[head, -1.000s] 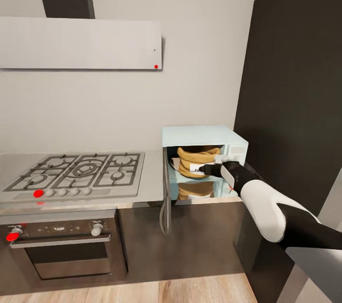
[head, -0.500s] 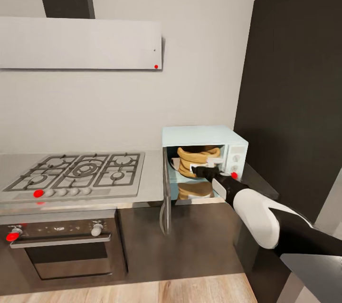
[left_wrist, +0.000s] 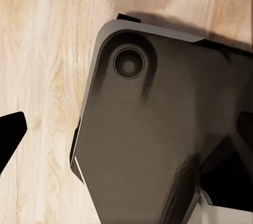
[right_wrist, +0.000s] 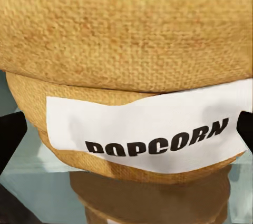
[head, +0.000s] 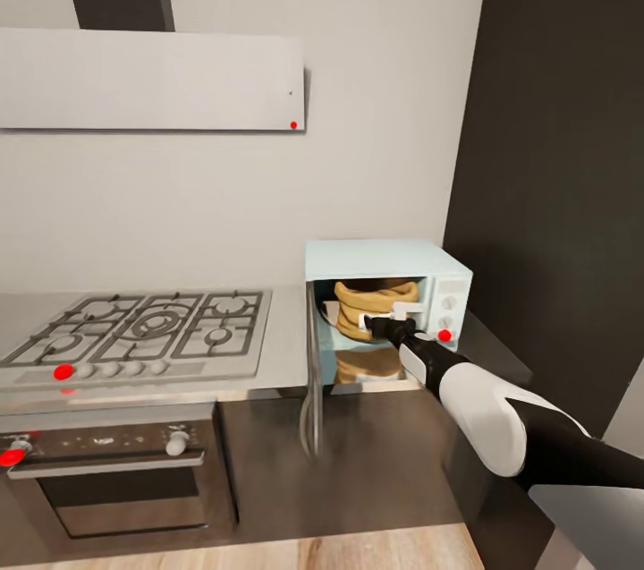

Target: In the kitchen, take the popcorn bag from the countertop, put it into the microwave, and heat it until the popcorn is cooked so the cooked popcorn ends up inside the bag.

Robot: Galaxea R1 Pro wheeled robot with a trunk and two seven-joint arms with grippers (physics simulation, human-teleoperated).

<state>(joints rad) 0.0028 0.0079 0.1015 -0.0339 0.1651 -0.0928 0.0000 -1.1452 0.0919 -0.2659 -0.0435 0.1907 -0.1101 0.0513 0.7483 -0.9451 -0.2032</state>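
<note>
right hand (head: 380, 324) has reached further toward the popcorn bag (head: 374, 300) in the microwave (head: 385, 259).

The microwave (head: 386, 270) stands on the bench (head: 286, 346), right of the hob (head: 148, 326), its door (head: 312, 373) swung open. The popcorn bag (head: 376, 302) sits inside it, with the right pincer (head: 380, 325) just before the bag.
</note>
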